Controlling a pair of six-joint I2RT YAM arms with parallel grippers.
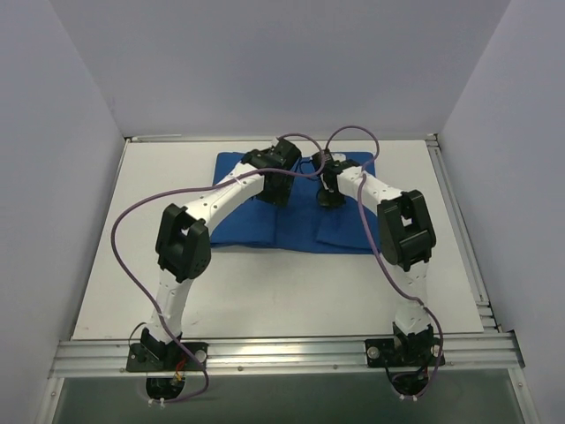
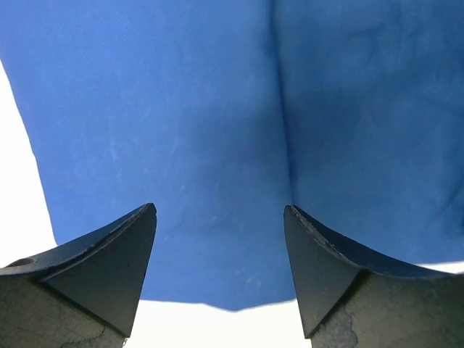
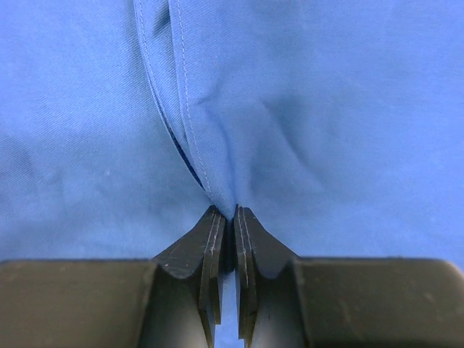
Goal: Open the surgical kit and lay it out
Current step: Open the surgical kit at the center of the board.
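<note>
The blue cloth wrap (image 1: pixel 296 228) lies flat on the far middle of the white table (image 1: pixel 265 296), still folded shut. No tray or instruments show. The edge of its left flap runs down left of the middle, seen in the left wrist view as a soft crease in the cloth (image 2: pixel 217 123). In the right wrist view a stitched hem (image 3: pixel 185 94) of one flap is gathered up into a narrow ridge on the surface of the cloth (image 3: pixel 341 109).

The right gripper (image 3: pixel 226 216) is clenched on that ridge: its two fingers stand pressed together with the cloth edge pinched between their tips. From above, the right gripper (image 1: pixel 329 196) sits on the cloth near its far right part.

The left gripper (image 2: pixel 220 217) is released, its fingers (image 2: pixel 123 246) spread wide with nothing between them, above the cloth, apart from it. From above, the left gripper (image 1: pixel 275 184) is over the far left part of the cloth.

A purple cable (image 1: pixel 132 221) loops from each arm. Pale walls (image 1: pixel 62 132) close in the table on three sides.
</note>
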